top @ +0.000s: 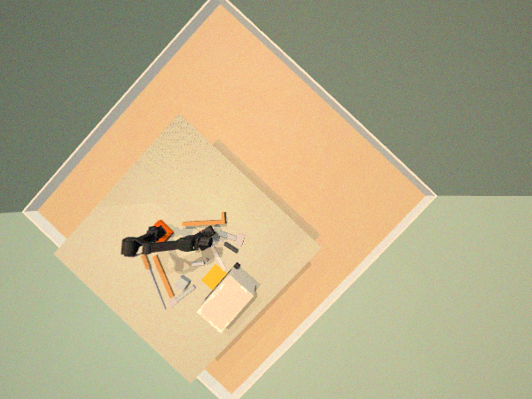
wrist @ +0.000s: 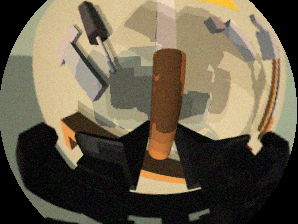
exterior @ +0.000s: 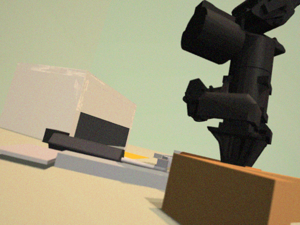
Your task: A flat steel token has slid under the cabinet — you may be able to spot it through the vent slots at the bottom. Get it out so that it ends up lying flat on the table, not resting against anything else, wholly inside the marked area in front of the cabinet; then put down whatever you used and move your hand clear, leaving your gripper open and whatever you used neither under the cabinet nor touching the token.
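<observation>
My gripper is low over the table and beside the orange L-shaped bar. The bar lies on the table and a tool's orange handle runs forward between the fingers in the wrist view. The white cabinet stands beyond it, with a dark slotted opening at its base. The yellow marked area lies in front of the cabinet. The steel token is not visible in any view.
A dark bar and pale grey plates lie between the gripper and the cabinet. Orange and grey rods lie left of the marked area. The arm's orange base is at the left.
</observation>
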Robot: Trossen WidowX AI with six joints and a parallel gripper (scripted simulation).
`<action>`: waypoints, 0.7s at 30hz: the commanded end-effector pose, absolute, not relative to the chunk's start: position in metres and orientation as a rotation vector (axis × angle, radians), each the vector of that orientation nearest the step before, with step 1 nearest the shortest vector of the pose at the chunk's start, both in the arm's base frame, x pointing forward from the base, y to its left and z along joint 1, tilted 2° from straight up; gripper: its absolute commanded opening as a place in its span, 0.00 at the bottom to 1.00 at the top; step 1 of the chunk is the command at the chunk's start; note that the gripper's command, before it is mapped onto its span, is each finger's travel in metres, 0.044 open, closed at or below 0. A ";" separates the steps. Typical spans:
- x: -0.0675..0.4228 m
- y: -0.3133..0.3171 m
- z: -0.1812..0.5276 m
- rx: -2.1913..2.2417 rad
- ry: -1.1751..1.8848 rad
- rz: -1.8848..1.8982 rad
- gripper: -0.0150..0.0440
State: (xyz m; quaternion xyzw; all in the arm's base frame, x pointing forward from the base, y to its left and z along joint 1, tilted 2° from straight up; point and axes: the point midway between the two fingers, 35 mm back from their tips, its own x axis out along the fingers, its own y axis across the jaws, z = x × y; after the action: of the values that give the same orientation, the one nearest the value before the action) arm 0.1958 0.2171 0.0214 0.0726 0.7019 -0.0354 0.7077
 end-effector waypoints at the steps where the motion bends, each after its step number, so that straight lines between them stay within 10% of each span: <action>1: 0.196 0.218 0.022 0.165 1.557 -0.074 0.35; 21: 0.218 0.213 0.022 0.154 1.555 -0.074 0.25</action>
State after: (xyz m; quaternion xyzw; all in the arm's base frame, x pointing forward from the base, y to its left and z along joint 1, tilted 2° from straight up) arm 0.2105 0.2135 0.0213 0.0699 0.7018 -0.0349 0.7080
